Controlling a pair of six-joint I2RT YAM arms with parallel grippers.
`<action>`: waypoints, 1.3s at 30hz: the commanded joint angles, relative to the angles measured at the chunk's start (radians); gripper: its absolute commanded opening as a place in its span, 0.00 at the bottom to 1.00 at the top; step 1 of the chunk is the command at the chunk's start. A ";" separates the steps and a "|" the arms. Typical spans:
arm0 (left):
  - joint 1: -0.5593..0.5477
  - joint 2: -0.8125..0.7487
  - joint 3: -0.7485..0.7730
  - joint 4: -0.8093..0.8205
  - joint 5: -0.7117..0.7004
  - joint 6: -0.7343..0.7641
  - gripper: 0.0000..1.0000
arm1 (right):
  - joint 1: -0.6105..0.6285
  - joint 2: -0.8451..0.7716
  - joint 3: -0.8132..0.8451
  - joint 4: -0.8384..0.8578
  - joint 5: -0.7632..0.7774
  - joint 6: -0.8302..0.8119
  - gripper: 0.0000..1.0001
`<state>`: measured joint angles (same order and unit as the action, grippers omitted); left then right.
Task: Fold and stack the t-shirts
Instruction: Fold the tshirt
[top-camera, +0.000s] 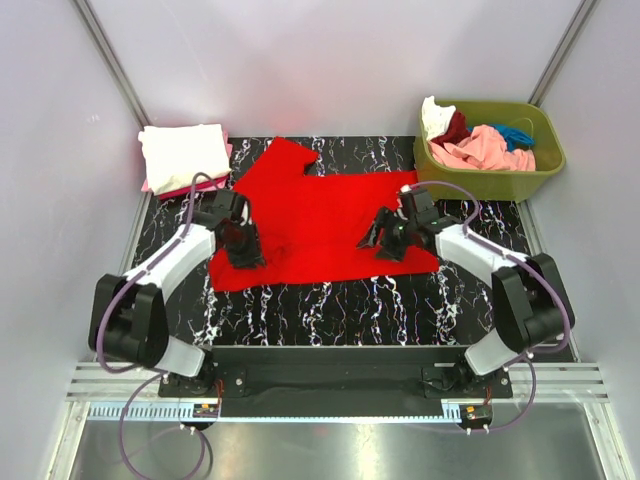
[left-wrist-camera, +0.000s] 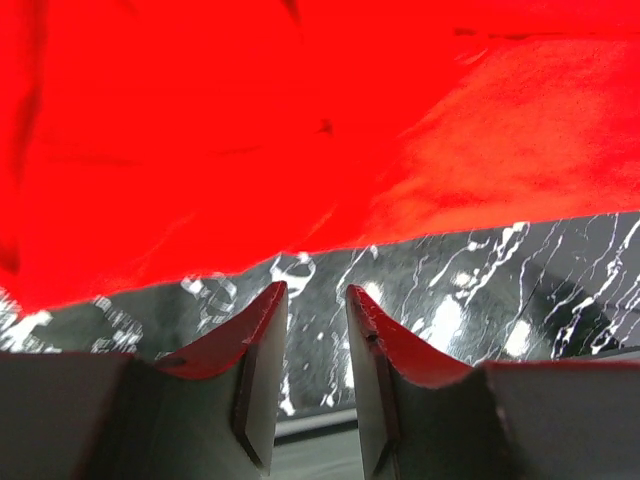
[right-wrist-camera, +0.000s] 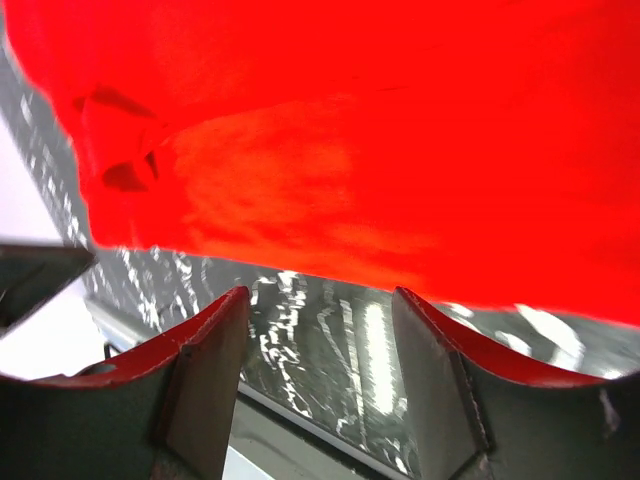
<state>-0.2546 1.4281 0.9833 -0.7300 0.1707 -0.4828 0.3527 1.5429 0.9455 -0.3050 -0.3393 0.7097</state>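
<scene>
My left gripper has its jaws only narrowly apart with nothing between them; through the gap I see bare marbled table, and an edge of the bright red t-shirt lies just ahead of the tips. My right gripper is spread wider and is also empty, with the red edge just beyond it. From above, both tools sit low over the shirt, one toward each side. The shirt lies spread nearly flat across the middle of the table, with one sleeve reaching toward the far left. I judge the step to be taking hold of two matching points for a fold. To do it well I should widen the left jaws to match the right, then slide one finger of each gripper under the edge so both layers are caught. I would close both together and lift only enough to clear the table, so the crease runs straight. A one-layer pinch would drag and skew the cloth. The folded cream-white shirt waits at the far left corner, and more shirts fill the olive bin at the far right.
</scene>
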 joint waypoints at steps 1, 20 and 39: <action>-0.032 0.055 0.018 0.099 0.007 -0.030 0.34 | 0.055 0.045 -0.019 0.188 -0.049 0.022 0.66; -0.037 0.431 0.348 0.005 -0.140 0.081 0.31 | 0.101 0.141 -0.050 0.256 0.002 0.017 0.65; 0.041 0.390 0.729 -0.142 -0.177 0.141 0.38 | 0.101 0.140 -0.062 0.279 -0.012 0.010 0.66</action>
<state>-0.2047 1.9244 1.8835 -0.8967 -0.0299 -0.3347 0.4461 1.6882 0.8867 -0.0689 -0.3527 0.7300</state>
